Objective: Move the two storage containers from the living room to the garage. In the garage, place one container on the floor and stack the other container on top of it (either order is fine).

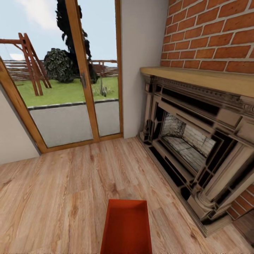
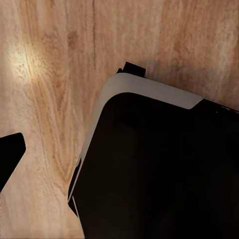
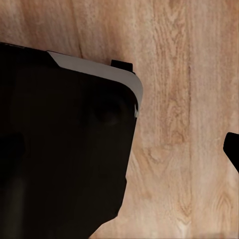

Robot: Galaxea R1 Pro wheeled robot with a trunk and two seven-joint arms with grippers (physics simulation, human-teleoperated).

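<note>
One orange-red bin [image 1: 127,227] sat open-topped on the plank floor [image 1: 60,197], near the fireplace [image 1: 197,141] and glass door [image 1: 70,77]. My jaws' state: cannot tell, either side.

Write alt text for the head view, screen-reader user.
An open orange-red storage container sits low and centre on a light wood plank floor. To its right stands an ornate fireplace under a wooden mantel and red brick wall; ahead, a wood-framed glass door shows a lawn.
</note>
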